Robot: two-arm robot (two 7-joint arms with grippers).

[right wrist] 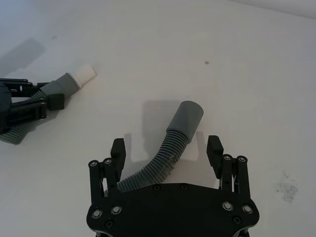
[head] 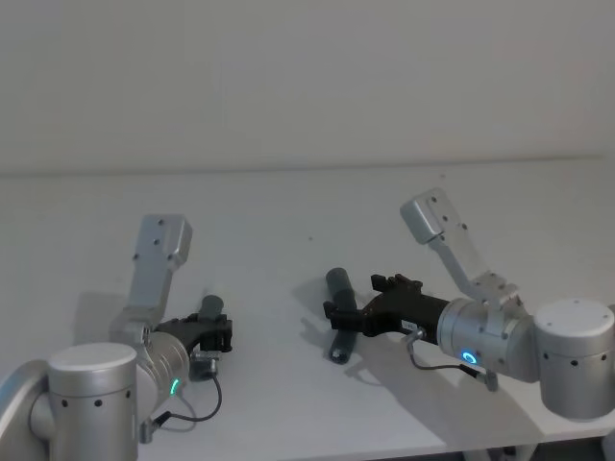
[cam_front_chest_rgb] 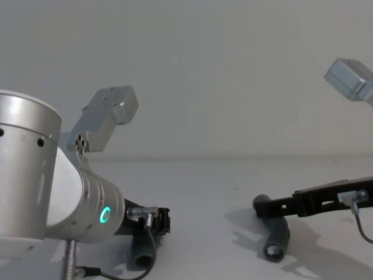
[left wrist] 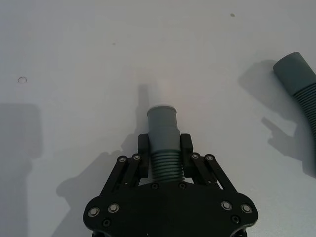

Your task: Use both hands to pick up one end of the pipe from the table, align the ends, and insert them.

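My left gripper (left wrist: pixel 165 145) is shut on the ribbed part of one pipe piece (left wrist: pixel 165 165), low over the table (head: pixel 288 211). That piece's grey cuff (left wrist: pixel 163 123) and white tip (left wrist: pixel 160 94) stick out past the fingertips. In the head view, this gripper (head: pixel 219 331) and its piece (head: pixel 211 307) are at the left. The other pipe piece (right wrist: pixel 165 160) lies bent on the table, its plain wide cuff (right wrist: pixel 186 116) pointing away. My right gripper (right wrist: pixel 166 147) is open and straddles it, one finger on each side. Right of centre in the head view are that gripper (head: pixel 336 312) and the lying piece (head: pixel 338 288).
Bare white table surface lies between the two pipe pieces and behind them up to the pale wall. The table's front edge runs close below both arms in the head view. A few small dark specks (right wrist: pixel 206 62) mark the surface.
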